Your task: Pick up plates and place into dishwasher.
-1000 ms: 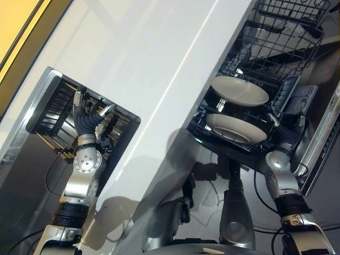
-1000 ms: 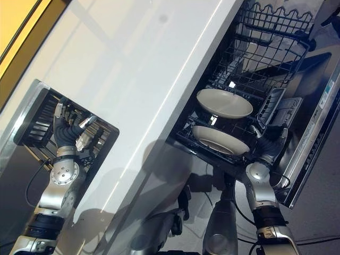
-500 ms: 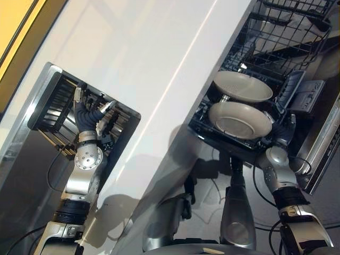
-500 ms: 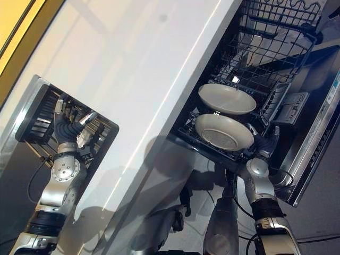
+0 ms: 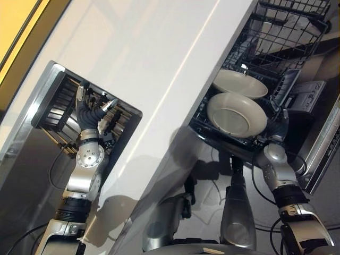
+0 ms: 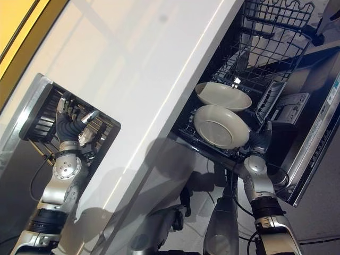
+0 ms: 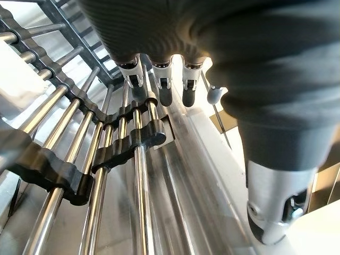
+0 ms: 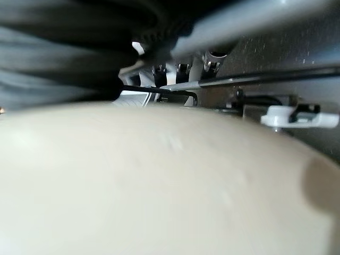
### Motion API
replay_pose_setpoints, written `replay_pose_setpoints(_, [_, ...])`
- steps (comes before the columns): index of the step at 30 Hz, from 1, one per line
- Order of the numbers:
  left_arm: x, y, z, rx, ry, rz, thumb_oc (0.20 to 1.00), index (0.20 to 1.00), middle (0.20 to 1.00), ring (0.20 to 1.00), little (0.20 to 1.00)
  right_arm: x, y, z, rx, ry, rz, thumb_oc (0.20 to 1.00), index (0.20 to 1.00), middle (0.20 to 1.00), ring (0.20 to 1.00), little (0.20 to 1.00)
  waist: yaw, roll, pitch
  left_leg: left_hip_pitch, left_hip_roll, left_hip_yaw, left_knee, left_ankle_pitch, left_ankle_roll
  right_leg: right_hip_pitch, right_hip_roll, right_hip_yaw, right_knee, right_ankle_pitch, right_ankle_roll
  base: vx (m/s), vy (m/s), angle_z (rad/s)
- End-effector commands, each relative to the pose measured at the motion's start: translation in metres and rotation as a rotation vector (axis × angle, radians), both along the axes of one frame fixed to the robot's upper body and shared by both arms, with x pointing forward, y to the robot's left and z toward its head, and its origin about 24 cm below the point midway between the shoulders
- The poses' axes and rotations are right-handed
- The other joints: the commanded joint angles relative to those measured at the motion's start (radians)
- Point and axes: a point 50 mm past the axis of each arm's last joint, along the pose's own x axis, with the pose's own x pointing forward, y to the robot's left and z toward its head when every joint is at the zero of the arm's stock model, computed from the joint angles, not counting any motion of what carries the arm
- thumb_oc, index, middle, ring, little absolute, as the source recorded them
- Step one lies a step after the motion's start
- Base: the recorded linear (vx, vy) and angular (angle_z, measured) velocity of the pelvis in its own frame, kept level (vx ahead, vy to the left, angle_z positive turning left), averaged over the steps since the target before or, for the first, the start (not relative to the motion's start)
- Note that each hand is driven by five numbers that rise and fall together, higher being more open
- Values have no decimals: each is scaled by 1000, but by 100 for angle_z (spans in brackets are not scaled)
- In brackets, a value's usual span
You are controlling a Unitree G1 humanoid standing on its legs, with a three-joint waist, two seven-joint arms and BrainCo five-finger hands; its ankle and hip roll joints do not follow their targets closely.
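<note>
at the lower right of the left eye view your right hand (image 5: 277,129) sits at the near, lower-right rim of the near plate (image 5: 237,115). the plate is tipped up so its underside faces the camera, and its rim hides the fingers, so you cannot tell how far they are curled or whether they truly grip it. in the right wrist view the plate's pale surface lies right against the hand's cover, so the two are touching or as good as touching.

the relation to watch: the plate lies up and to the left of that hand, over the front of the dishwasher rack (image 5: 276,40), and its upper edge overlaps the far plate (image 5: 240,84) that already sits in the rack just behind it. whether the two plates touch is not clear. judging from this, the next move needs the near plate kept tilted and guided into the wires in front of the far plate without knocking it.

across the white counter (image 5: 154,69), at the left of the frame, your left hand (image 5: 88,111) is well apart from both plates. in its own wrist view its fingers (image 7: 164,89) hang relaxed and hold nothing, just above the bars of the drying rack (image 7: 79,138).
</note>
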Motion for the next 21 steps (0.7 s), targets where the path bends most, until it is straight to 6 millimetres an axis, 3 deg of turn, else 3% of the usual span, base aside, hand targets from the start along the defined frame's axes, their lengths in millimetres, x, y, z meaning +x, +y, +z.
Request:
replay_pose_setpoints(1, [-12,-31,7,-41,-69,-120,1000,1000,1000,1000,1000,22,61,77,-104,-299,293,1000,1000,1000,1000,1000,30,71,5,-91,-39,-61,21,114,31,51,-6,-63,241,-221,-34,112,23,14])
replay_pose_setpoints(10, [-14,-27,2,-32,-42,-120,1000,1000,1000,1000,1000,30,82,94,-107,-330,368,1000,1000,1000,1000,1000,74,60,-10,-88,-51,-80,57,99,37,76,-30,-101,253,-223,-40,81,1,15])
replay_pose_setpoints(21, [-17,-24,0,-18,-28,-120,1000,1000,1000,1000,1000,30,94,105,-110,-366,414,1000,1000,1000,1000,1000,96,57,6,-111,-57,-85,86,92,42,63,-43,-109,262,-211,-39,32,-4,10])
